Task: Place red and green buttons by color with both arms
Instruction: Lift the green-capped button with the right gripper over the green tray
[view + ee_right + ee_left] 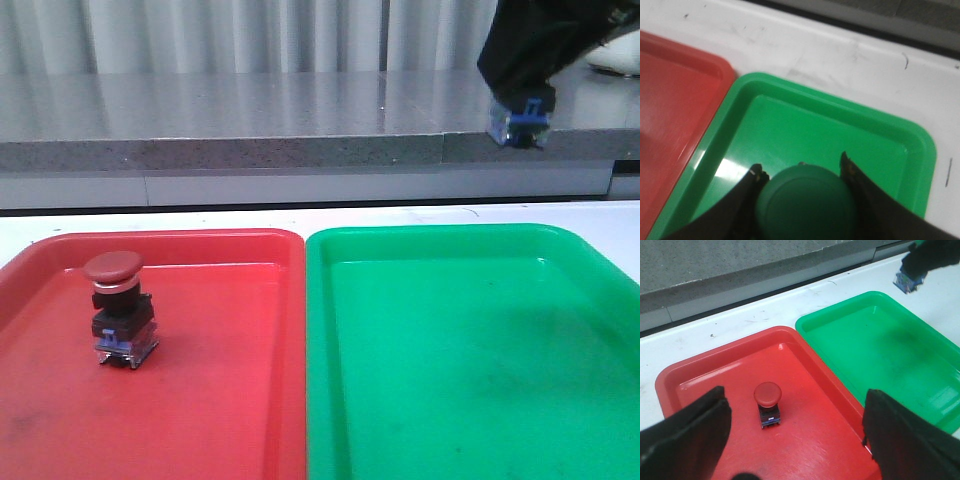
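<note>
While the red tray [200,400] and green tray [470,380] lie side by side, the left gripper [795,440] gapes empty above the upright red button [120,308]. The right gripper [802,175] clamps the green button [807,205] aloft; it looks rigid, light, top-heavy, best pinched across its cap.

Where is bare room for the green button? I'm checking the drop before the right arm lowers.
The whole floor of the green plastic tray is bare, between the red plastic tray and the white table. The red mushroom-cap button crowds only the red tray's left part; its right half is open.
</note>
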Controlling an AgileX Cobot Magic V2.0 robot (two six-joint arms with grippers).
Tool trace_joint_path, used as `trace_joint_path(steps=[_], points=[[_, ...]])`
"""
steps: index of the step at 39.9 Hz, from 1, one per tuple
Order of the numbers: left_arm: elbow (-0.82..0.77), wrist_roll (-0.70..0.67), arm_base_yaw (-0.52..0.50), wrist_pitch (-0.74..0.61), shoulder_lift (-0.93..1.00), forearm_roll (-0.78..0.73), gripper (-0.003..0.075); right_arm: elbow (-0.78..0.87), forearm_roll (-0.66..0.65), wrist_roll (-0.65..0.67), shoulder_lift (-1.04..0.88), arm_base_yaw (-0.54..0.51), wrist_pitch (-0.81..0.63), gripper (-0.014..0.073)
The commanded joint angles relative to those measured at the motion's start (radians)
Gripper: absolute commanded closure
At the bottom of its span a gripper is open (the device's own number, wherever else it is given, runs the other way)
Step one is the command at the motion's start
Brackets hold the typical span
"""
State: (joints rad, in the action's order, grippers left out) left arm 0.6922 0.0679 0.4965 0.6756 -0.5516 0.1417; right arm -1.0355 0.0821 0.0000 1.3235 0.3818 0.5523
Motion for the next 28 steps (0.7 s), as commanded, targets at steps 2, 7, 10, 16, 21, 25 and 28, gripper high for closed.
trace_joint_path(steps=[2,7,10,16,21,25,28], points=[[0.026,-0.006,0.008,-0.071,-0.001,0.006,0.0187,0.11,0.008,-0.011,-0.074,0.053,-0.137,0.0306],[0.026,-0.006,0.008,-0.071,-0.001,0.006,0.0187,0.211,0.007,-0.011,-0.062,0.078,-0.232,0.0306],[0.026,-0.006,0.008,-0.071,-0.001,0.006,0.0187,0.249,0.007,-0.011,-0.039,0.078,-0.283,0.0306],[0.026,-0.006,0.008,-0.071,-0.001,0.006,0.0187,0.262,-0.009,-0.011,0.037,0.078,-0.367,0.0306],[0.026,-0.006,0.008,-0.071,-0.001,0.006,0.0187,0.262,-0.04,-0.011,0.102,0.077,-0.434,0.0306],[0.026,-0.006,0.008,-0.071,-0.001,0.006,0.0187,0.262,-0.042,-0.011,0.14,0.077,-0.461,0.0306],[0.026,-0.006,0.008,-0.071,-0.001,0.006,0.0187,0.262,-0.047,-0.011,0.165,0.077,-0.476,0.0306]])
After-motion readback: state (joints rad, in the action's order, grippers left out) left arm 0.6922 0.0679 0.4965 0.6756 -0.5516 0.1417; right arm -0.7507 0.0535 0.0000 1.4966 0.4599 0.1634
